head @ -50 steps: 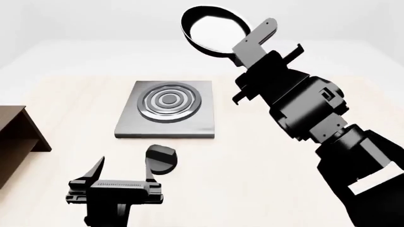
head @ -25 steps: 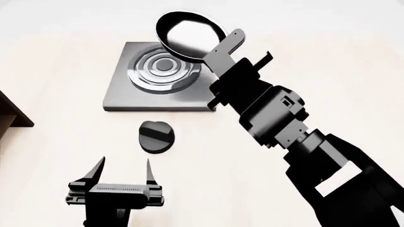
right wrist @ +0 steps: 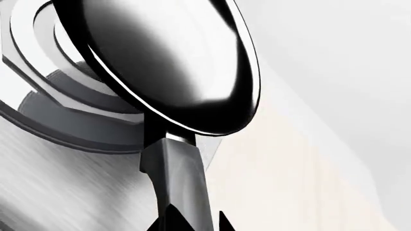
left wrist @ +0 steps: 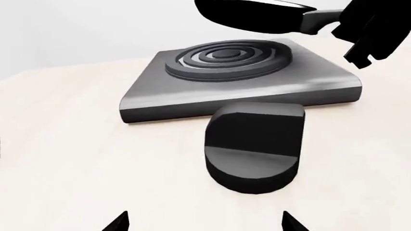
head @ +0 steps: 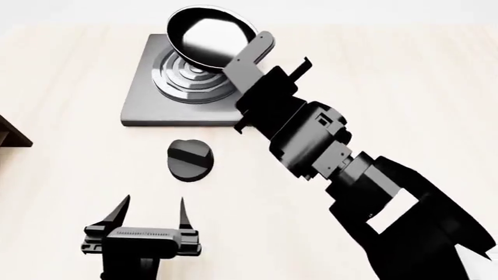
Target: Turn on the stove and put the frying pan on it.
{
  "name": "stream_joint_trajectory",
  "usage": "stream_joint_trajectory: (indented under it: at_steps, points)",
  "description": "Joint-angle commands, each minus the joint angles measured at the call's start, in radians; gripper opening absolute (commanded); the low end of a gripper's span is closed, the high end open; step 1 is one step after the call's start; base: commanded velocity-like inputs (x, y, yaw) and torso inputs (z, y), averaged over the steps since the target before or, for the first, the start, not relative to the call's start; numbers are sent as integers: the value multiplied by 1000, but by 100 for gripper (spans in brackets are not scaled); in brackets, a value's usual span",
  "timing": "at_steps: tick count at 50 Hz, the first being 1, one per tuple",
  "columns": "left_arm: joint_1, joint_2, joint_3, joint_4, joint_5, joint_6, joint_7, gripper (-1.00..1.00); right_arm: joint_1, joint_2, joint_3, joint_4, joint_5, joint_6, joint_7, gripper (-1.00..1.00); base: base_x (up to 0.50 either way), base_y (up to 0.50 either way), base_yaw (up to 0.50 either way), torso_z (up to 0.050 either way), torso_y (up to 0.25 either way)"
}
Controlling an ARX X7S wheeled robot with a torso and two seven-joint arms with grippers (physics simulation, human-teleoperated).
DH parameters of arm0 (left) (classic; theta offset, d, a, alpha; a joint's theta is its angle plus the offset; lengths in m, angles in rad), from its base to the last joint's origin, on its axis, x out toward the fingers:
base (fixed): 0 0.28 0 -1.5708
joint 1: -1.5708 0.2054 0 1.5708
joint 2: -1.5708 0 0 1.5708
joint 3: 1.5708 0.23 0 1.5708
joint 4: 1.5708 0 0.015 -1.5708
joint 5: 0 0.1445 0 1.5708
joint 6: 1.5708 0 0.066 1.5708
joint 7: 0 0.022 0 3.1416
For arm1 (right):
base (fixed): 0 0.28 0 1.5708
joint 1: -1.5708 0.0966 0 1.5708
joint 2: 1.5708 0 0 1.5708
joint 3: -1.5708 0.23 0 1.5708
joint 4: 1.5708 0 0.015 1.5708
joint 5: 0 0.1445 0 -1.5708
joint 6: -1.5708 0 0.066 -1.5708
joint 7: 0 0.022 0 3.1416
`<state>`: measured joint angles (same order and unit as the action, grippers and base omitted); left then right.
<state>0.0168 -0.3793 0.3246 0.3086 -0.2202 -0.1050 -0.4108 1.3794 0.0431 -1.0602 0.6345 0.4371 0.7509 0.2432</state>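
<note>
The stove (head: 148, 111) is a grey square plate with concentric burner rings at the table's far side; it also shows in the left wrist view (left wrist: 244, 82) and the right wrist view (right wrist: 57, 144). The frying pan (head: 210, 35), black with a glossy inside, hangs tilted above the burner rings, held by its long handle (head: 247, 58). My right gripper (right wrist: 192, 219) is shut on that handle (right wrist: 180, 178). The pan also shows in the left wrist view (left wrist: 250, 14). My left gripper (head: 151, 211) is open and empty, near the table's front, short of the knob.
A small round black knob (head: 189, 160) lies on the table in front of the stove, between it and my left gripper; it also shows in the left wrist view (left wrist: 253, 147). A brown wooden piece (head: 11, 137) sits at the left edge.
My right arm has carried the pan down and left, from beyond the stove to above the burner rings. The view has tilted down. The left gripper stays open in place.
</note>
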Motion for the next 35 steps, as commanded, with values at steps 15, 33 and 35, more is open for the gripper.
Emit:
stream_joint_trajectory:
  at_steps: [15, 33, 35]
  points:
    - [8, 10, -41, -12, -19, 23, 38, 100, 161, -43, -447, 126, 461, -255, 191, -100, 0, 0, 0, 0, 1]
    - [15, 5, -49, -24, -25, 45, 35, 100, 154, -43, -481, 107, 466, -273, 207, -100, 0, 0, 0, 0, 2]
    - [16, 4, -53, -26, -30, 47, 36, 100, 150, -43, -482, 105, 462, -278, 204, -100, 0, 0, 0, 0, 5]
